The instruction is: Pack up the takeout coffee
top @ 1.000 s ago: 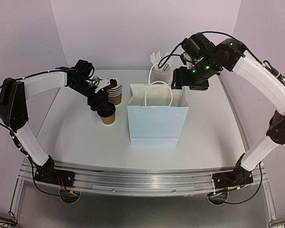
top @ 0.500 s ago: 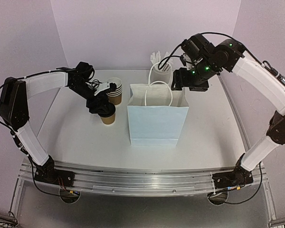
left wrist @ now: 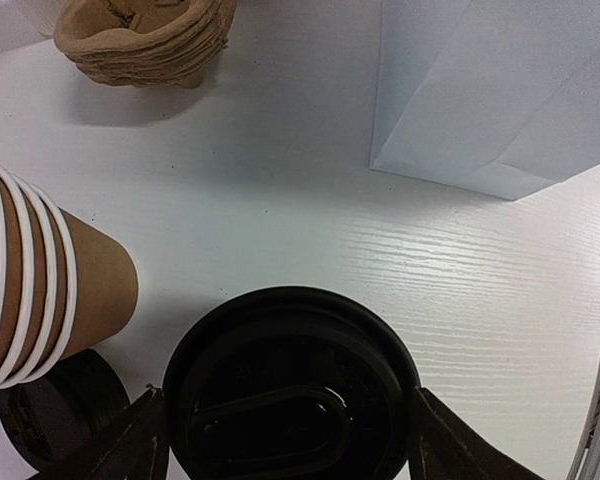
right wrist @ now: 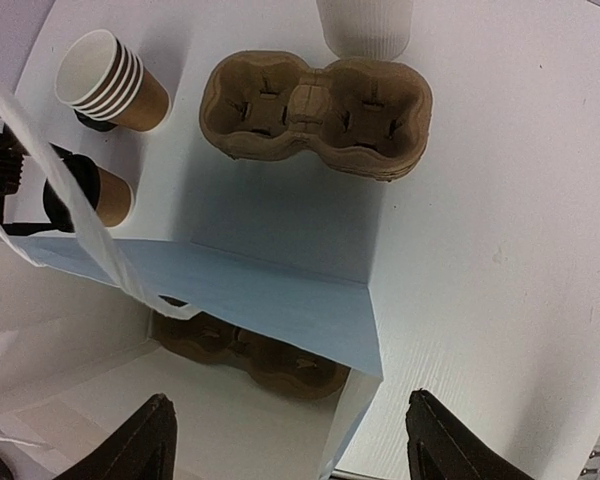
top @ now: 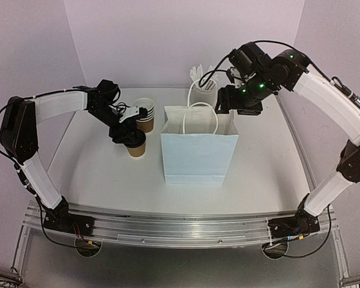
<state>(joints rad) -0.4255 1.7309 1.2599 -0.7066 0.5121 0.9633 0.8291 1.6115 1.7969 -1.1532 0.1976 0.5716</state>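
- Grasping stage of packing: the left gripper (left wrist: 288,440) is lowered over the takeout coffee (top: 137,148), one finger on each side of its black lid.
- Both fingers sit close against the lid's rim. Whether they are already pressing on it cannot be told.
- The lidded brown cup stands upright on the table (top: 96,174), left of centre, near the left side of the white paper bag (top: 199,153) but apart from it.
- Just beyond the cup, toward the far edge, is a nested stack of cups (top: 145,114), with loose black lids (left wrist: 50,425) at its foot.
- The bag stands open at the table's middle, and a pulp carrier (right wrist: 250,355) lies at its bottom.
- The right gripper (right wrist: 292,440) hangs above the bag's far right corner, jaws spread wide with nothing between them.
- More carriers (right wrist: 315,115) and a white ribbed cup (right wrist: 365,25) sit near the far edge.
- Next move, as a judgement: clamp firmly, lift straight up clear of the stack, carry the cup over the bag's mouth, then lower it level into a carrier pocket.
- Squeezing too hard could pop the lid or crush the cup.
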